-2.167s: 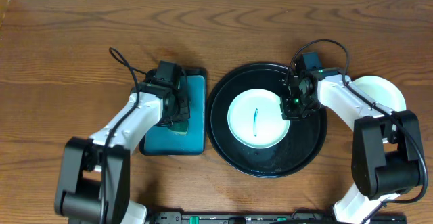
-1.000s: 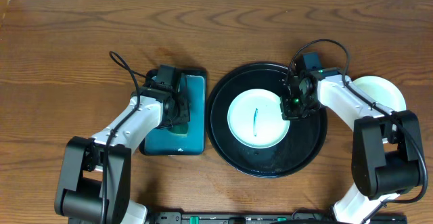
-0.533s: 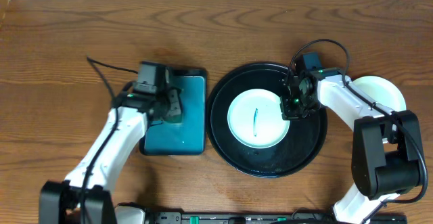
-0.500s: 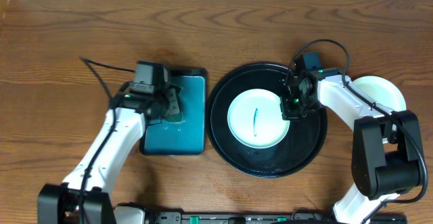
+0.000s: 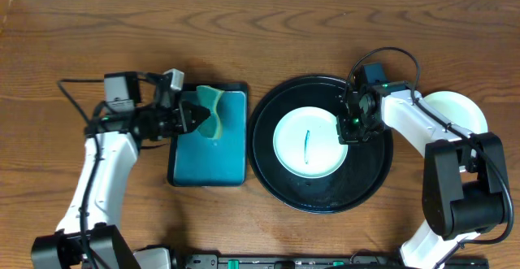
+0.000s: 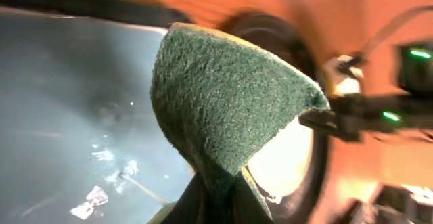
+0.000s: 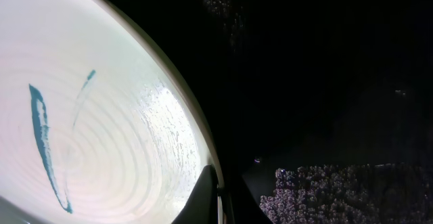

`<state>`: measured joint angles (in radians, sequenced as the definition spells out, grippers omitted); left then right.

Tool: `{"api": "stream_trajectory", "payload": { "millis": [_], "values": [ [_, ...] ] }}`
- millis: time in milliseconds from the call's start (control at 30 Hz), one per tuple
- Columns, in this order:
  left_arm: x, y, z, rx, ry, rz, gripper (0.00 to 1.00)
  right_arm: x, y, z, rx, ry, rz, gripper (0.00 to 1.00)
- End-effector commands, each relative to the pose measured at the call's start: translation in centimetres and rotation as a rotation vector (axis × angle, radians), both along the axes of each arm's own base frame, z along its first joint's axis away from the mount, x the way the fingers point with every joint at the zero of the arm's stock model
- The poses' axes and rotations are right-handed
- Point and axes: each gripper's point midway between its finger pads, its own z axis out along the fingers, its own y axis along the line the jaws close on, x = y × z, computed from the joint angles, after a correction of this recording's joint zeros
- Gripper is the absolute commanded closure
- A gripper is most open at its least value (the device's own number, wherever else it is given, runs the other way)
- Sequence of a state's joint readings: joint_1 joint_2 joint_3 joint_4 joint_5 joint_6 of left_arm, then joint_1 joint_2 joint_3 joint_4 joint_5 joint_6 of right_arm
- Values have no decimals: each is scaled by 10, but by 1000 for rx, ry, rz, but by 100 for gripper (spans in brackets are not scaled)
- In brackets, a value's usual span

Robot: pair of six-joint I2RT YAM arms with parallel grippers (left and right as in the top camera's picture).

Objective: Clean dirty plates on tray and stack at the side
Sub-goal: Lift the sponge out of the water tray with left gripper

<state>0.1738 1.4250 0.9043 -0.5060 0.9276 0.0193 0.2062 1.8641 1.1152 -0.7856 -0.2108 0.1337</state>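
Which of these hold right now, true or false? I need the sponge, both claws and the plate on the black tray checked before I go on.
1. The left claw grips a green sponge. True.
2. The sponge is pressed onto the plate. False: it hangs over the teal tray, apart from the plate.
3. The plate on the black tray bears a thin teal scribble. True.
4. The right claw stands wide open over bare table. False: it is shut on the plate's right rim.
5. A second pale plate lies on the table right of the black tray. True.
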Motion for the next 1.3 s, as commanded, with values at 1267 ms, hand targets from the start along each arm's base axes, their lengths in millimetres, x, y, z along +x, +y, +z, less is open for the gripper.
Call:
{"api": "stream_trajectory", "payload": {
  "millis": [1267],
  "values": [
    [-12,14,22,-152,-106,-47,92,-10,-4,-17,-31,36,4,99]
  ]
}}
